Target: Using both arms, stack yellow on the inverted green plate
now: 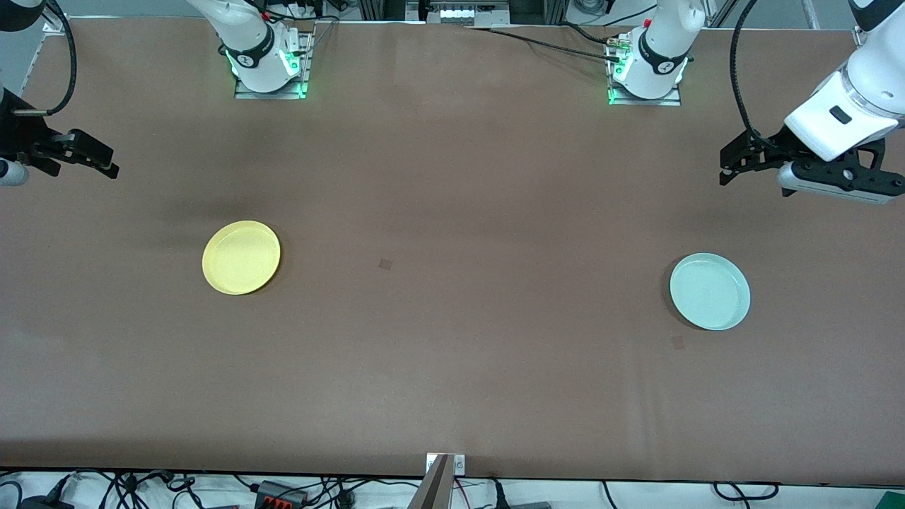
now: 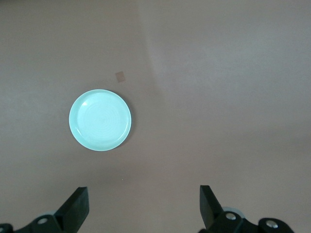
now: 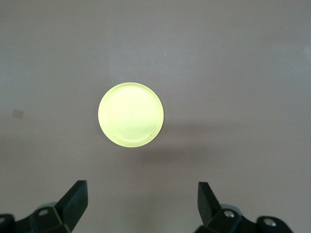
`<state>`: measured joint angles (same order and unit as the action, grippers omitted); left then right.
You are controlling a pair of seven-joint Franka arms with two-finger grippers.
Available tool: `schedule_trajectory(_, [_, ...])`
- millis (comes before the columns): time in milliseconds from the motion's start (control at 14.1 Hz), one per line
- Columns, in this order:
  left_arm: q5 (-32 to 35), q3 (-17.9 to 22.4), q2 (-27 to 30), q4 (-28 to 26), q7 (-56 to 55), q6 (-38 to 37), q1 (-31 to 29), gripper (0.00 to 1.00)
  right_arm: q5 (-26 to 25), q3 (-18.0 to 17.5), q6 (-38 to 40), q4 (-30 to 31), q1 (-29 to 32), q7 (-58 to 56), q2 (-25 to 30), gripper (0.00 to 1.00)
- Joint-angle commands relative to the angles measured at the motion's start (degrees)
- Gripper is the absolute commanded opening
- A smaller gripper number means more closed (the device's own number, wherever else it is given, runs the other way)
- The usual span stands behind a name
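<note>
Front view shows the brown table with both plates apart. Yellow lies toward the right arm's end, green plate toward the left arm's end, both rim up. The left gripper and right gripper hang up high, jaws wide open, holding nothing.

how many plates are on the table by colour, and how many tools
yellow plate: 1, toward the right arm's end of the table
green plate: 1, rim up, toward the left arm's end
tools: 2, both open and in the air: left tool, right tool
total: 4
</note>
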<state>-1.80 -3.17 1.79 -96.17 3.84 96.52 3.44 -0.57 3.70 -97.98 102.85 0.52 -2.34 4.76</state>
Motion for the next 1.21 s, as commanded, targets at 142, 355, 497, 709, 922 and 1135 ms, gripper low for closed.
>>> schedule_trajectory(142, [0.6, 0.0, -1.0, 1.8, 0.6, -0.8, 0.0, 1.0, -0.5, 0.0, 0.9, -1.0, 0.2, -0.1, -0.3, 1.0])
schedule_trajectory(355, [0.6, -0.1, -1.0, 1.8, 0.6, -0.8, 0.0, 1.0, -0.4, 0.0, 0.6, -1.1, 0.2, -0.1, -0.5, 1.0])
schedule_trajectory(497, [0.6, -0.1, -1.0, 1.8, 0.6, -1.0, 0.0, 1.0, -0.4, 0.1, 0.9, -1.0, 0.3, -0.1, -0.5, 1.0])
schedule_trajectory(709, [0.6, -0.1, -1.0, 1.8, 0.6, -1.0, -0.1, 1.0, -0.4, 0.1, 0.7, -1.0, 1.4, -0.1, -0.6, 1.0])
schedule_trajectory(922, [0.6, -0.1, -0.9, 1.8, 0.6, -0.8, 0.2, 1.0, -0.3, 0.0, 0.9, -1.0, 1.4, -0.1, -0.7, 1.0])
schedule_trajectory(1135, [0.6, -0.1, -1.0, 1.8, 0.6, -0.8, 0.1, 1.0, -0.3, 0.0, 0.9, -1.1, 1.3, -0.1, -0.6, 1.0])
